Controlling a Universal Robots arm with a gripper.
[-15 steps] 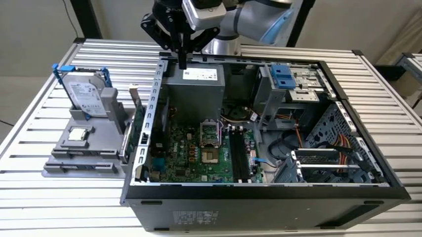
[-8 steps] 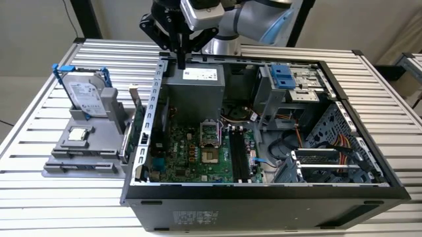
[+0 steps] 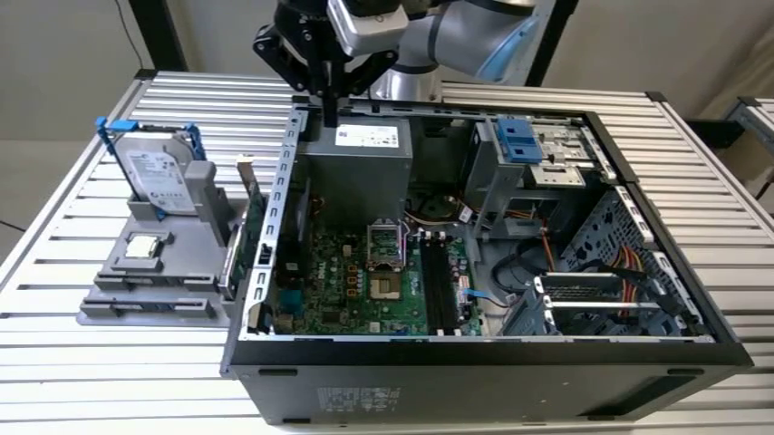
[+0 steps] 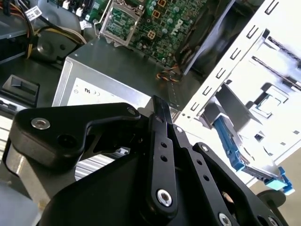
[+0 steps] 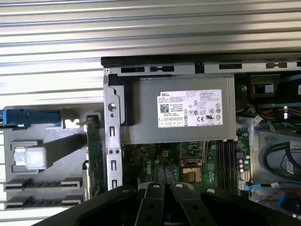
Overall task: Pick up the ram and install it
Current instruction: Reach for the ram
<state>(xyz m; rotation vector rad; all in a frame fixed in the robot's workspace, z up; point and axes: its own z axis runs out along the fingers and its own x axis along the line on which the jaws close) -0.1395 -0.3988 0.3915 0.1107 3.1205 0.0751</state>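
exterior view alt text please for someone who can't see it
A robot arm's gripper hangs over the far edge of an open computer case, by its grey power supply, with the green motherboard exposed inside. To the exterior view's left, a grey holder on the slatted table carries an upright hard drive and a small square chip.
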